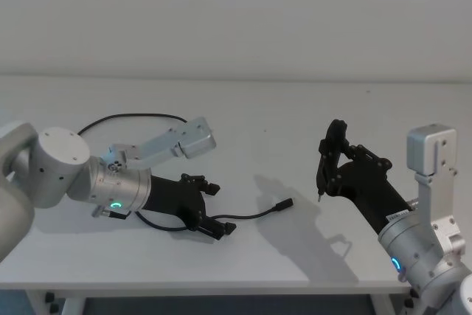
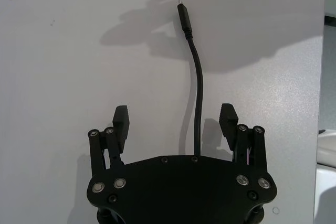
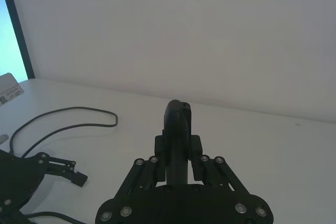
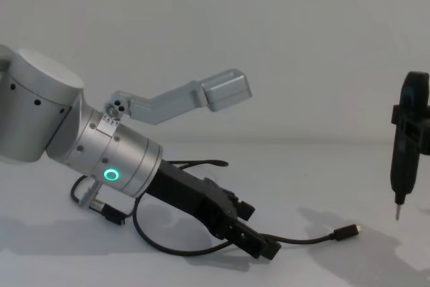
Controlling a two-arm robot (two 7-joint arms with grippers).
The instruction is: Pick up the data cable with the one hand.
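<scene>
— What do we have on our left side?

— Our left gripper (image 1: 218, 209) sits low over the white table (image 1: 251, 108), tilted down on its silver wrist, where a green ring (image 4: 111, 175) glows. Its fingers (image 2: 121, 116) stand wide apart and grip nothing.

— Where do we find the cable from there?

— The cable (image 2: 198, 87) runs out from under the palm and passes between the two fingers, nearer one of them, with a gap to each. We cannot tell whether the lower finger rests on the table.

— And further along?

— Beyond the fingertips the cable curves on across the table and ends in a small plug (image 1: 285, 203), lying flat and well ahead of the gripper. Behind the wrist the rest of the cable sweeps round in a wide loop on the table.

— What do we see on our right?

— Our right gripper (image 3: 176, 153) hangs above the table, well apart from the plug. Its fingers are closed around a slim black pointed tool (image 1: 327, 158), which stands nearly upright with its thin tip down, clear of the surface.
</scene>
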